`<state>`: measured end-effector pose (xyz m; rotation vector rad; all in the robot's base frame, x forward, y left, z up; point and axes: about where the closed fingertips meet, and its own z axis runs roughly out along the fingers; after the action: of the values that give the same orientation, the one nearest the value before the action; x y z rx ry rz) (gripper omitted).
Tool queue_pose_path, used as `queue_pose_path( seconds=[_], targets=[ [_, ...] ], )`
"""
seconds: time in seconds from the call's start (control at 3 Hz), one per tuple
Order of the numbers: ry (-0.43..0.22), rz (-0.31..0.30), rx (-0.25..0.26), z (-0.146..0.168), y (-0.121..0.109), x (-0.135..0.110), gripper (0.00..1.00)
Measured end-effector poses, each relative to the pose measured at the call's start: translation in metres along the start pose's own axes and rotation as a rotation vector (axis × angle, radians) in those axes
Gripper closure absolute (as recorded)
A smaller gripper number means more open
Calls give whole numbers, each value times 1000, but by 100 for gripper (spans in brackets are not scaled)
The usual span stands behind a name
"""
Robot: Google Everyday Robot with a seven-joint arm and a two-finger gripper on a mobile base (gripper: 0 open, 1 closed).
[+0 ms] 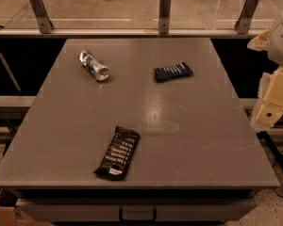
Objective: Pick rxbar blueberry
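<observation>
The rxbar blueberry is a small dark navy wrapper with pale lettering. It lies flat on the grey table, at the back and right of centre. My gripper shows as cream-coloured parts at the right edge of the view. It hangs off the table's right side, well to the right of the bar and nearer the front, touching nothing.
A longer black bar wrapper with white text lies near the table's front edge, left of centre. A shiny silver can lies on its side at the back left. A railing with metal posts runs behind the table.
</observation>
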<state>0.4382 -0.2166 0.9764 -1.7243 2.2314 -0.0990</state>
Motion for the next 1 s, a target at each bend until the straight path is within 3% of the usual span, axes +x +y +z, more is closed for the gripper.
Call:
queue_pose_path(
  seconds=[0.33,0.67,1.0],
  targets=[
    [0,0,0,0,0,0,0],
    [-51,-9,10,20,-26,2,0],
    [-169,-11,15,64,-83,-5,0]
  ],
)
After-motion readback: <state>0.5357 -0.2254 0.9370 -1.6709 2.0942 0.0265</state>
